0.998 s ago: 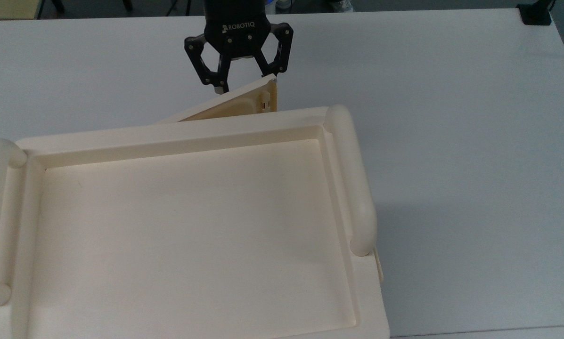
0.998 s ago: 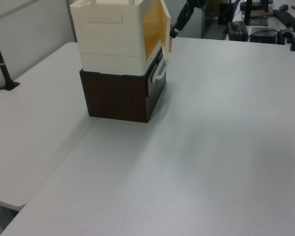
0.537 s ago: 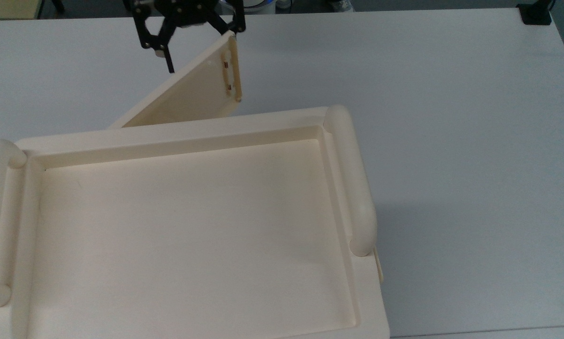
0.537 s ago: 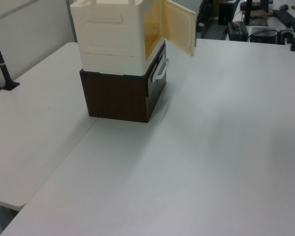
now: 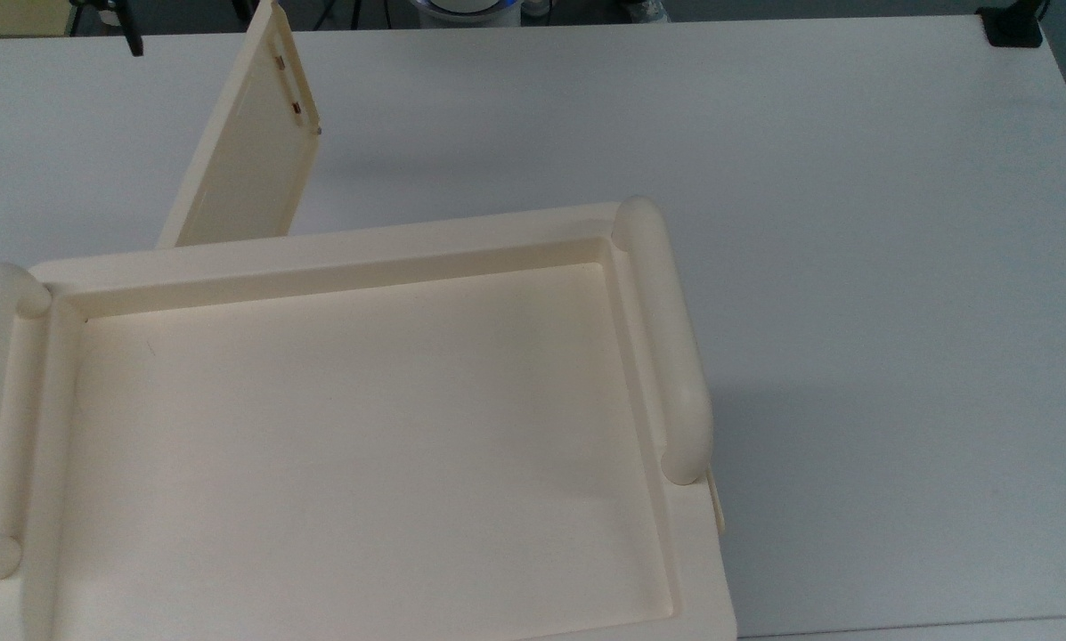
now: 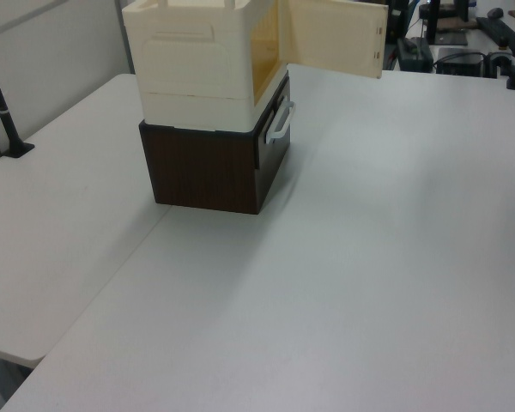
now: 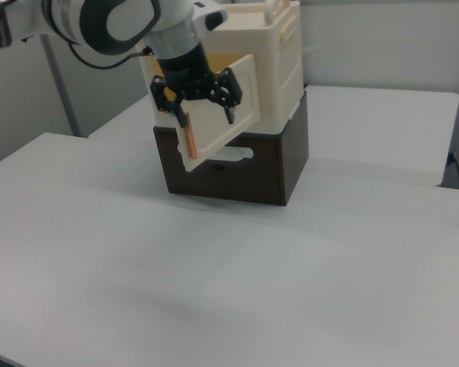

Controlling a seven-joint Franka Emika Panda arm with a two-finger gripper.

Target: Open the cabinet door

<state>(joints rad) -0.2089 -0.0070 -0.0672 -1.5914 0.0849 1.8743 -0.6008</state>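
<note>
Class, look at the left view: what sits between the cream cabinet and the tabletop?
In the left view, a dark brown box with a white handle sits between the cabinet and the table.

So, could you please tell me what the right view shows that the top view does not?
The right view gives the arm's end effector, fingers spread, in front of the cabinet door, plus the dark brown base beneath the cabinet. The top view gives the cabinet's recessed tray top, its tube rails and the door's small brown fittings. Both share the door standing open from the cabinet, and the white table.
</note>
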